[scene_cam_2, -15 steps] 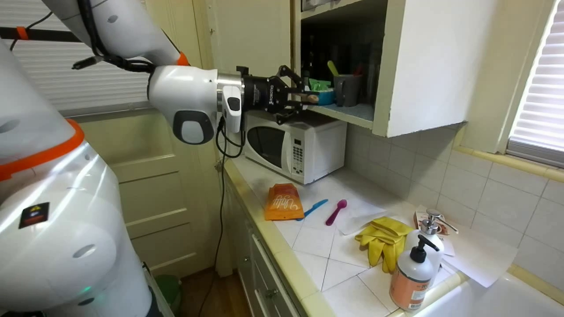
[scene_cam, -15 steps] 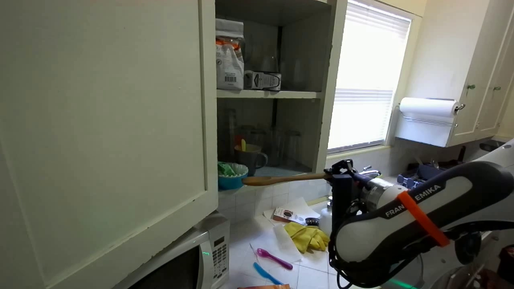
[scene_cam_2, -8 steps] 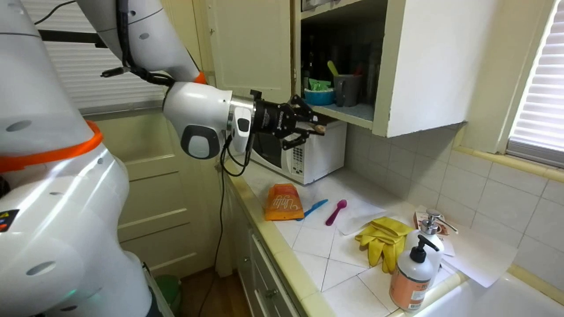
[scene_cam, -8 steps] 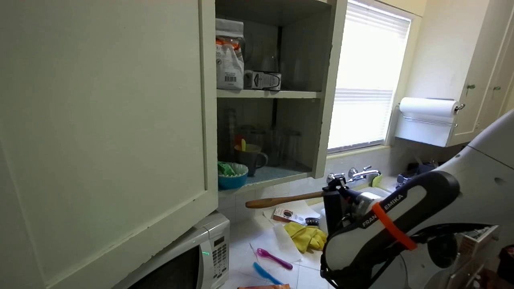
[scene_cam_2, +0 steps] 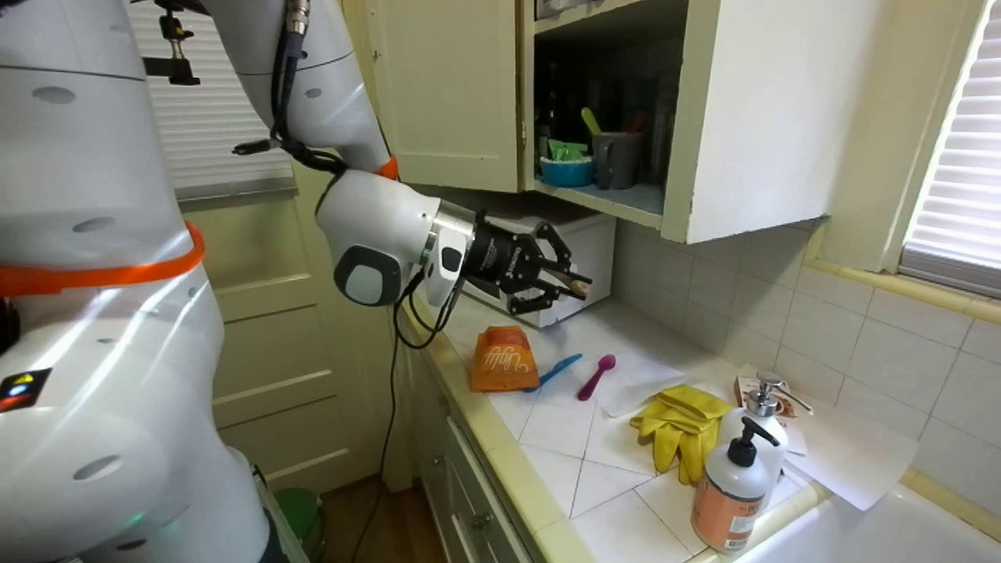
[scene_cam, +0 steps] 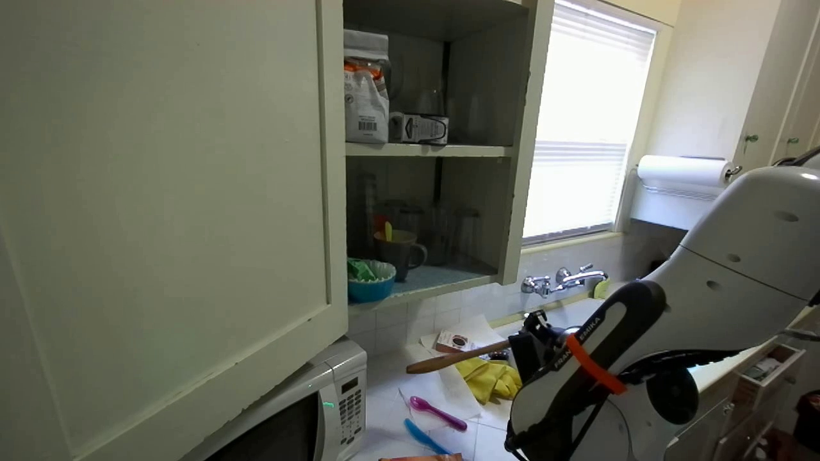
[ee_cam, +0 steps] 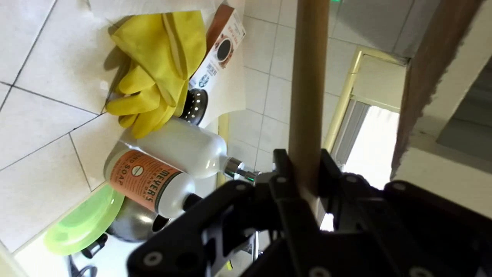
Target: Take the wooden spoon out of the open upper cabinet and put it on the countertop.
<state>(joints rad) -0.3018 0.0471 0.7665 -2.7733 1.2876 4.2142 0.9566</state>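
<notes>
Above the white countertop [scene_cam_2: 626, 516], the gripper [ee_cam: 305, 169] clasps the wooden spoon [scene_cam: 457, 358] (its handle crosswise between the jaws).

The Panda arm [scene_cam_2: 141, 336] I'm running from afar is glossy white and rounded, ringed with orange bands [scene_cam_2: 121, 276], black cables [scene_cam_2: 292, 47] strung along it, EMIKA in pale letters [scene_cam: 589, 328] on black trim [scene_cam: 647, 301]. Past a silver collar [scene_cam_2: 457, 219], my Robotiq claw [scene_cam_2: 586, 287] is jointed black linkage, studded with bolt heads [ee_cam: 152, 258].
</notes>
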